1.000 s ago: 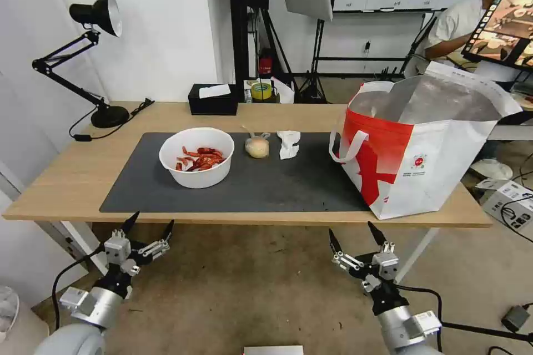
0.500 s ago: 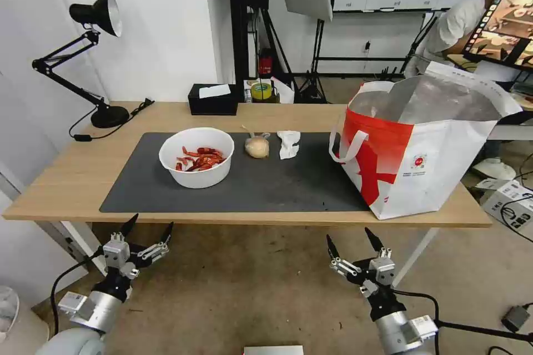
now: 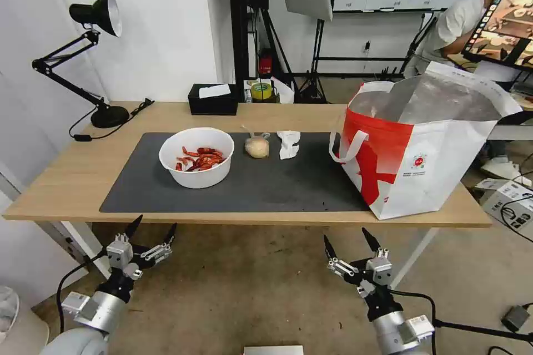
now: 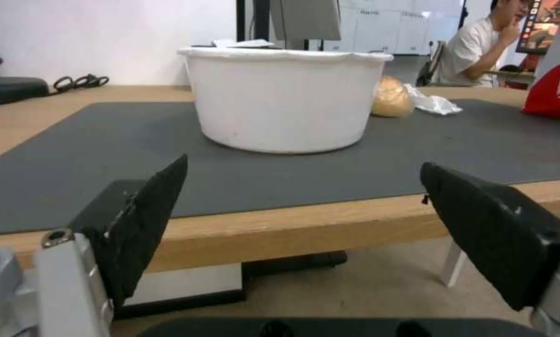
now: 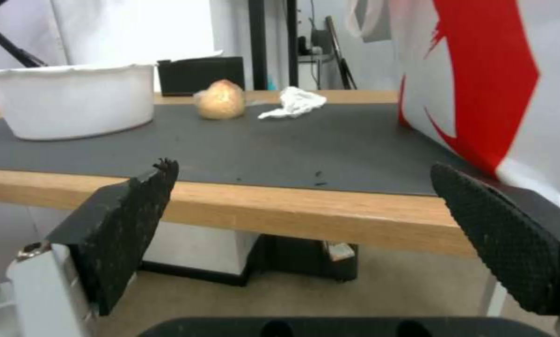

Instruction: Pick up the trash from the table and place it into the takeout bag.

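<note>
Below the table (image 3: 66,188) edge, both grippers, left (image 3: 153,228) and right (image 3: 348,243), hang wide apart; bowl (image 3: 196,156) sits on the mat (image 3: 277,183).

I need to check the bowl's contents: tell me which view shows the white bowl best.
The head view: it looks down into the white bowl on the dark mat, showing the red shells inside. The left wrist view shows its outer wall side-on, contents hidden. The right wrist view shows the wall farther off.
</note>
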You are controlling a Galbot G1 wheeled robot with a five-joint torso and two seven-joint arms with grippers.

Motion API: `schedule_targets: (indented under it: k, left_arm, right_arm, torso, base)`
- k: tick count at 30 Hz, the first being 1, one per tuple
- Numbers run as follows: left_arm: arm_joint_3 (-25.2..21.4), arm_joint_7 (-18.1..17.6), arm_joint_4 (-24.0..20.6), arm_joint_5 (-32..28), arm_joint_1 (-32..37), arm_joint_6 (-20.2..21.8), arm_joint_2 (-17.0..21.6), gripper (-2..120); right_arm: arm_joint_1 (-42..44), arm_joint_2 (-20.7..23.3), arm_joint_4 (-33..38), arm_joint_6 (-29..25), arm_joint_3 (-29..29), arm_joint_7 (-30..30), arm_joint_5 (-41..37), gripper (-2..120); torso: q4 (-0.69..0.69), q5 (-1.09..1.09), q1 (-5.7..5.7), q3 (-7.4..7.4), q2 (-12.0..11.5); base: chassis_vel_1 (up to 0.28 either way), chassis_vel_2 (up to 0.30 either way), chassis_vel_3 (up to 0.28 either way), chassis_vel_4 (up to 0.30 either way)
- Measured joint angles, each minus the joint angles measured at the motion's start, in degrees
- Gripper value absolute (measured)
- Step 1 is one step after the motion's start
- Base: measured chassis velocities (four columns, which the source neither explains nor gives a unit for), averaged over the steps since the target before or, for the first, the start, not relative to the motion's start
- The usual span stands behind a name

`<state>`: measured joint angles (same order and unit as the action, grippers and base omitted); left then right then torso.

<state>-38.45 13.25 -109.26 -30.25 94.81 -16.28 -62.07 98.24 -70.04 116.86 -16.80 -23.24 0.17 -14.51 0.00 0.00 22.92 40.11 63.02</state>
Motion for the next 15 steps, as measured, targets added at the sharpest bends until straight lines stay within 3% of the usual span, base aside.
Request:
schedule_targets:
  k: [5, 7, 8, 11, 15]
  left_arm:
    - [2.8, 0.0, 0.9, -0.9, -3.2, 0.1, 2.2, 100]
    - [5.7, 0.0, 1.8, -1.7, -6.8, 1.1, 4.8, 100]
    - [5.7, 0.0, 1.8, -1.7, -6.8, 1.1, 4.8, 100]
    - [6.2, -0.1, 2.1, -2.3, -7.6, 1.6, 5.9, 100]
    - [5.9, -0.1, 2.1, -2.4, -7.4, 1.6, 6.1, 100]
  right_arm:
    - [-1.6, 1.2, 1.9, 2.1, 0.7, 0.0, -0.6, 100]
    - [-2.2, 2.0, 4.0, 3.6, -0.4, 0.2, -1.5, 100]
    - [-2.2, 2.0, 4.0, 3.6, -0.4, 0.2, -1.5, 100]
    - [-7.0, 4.9, 4.6, 7.0, 1.2, 1.0, -4.6, 100]
    - [-12.0, 7.5, 4.1, 9.5, 4.1, 1.7, -7.4, 100]
  torso:
    - [0.05, 0.01, 0.0, 0.0, 0.0]
    - [-0.1, -0.04, 0.01, 0.0, 0.0]
    - [-0.1, -0.04, 0.01, 0.0, 0.0]
    - [0.02, 0.02, 0.01, 0.01, 0.0]
    - [0.0, 0.0, 0.01, 0.01, 0.0]
  base:
    - [0.0, 0.0, 0.0, 0.0]
    - [0.0, 0.0, 0.0, 0.0]
    - [0.0, 0.0, 0.0, 0.0]
    - [0.0, 0.0, 0.0, 0.0]
    - [0.0, 0.0, 0.0, 0.0]
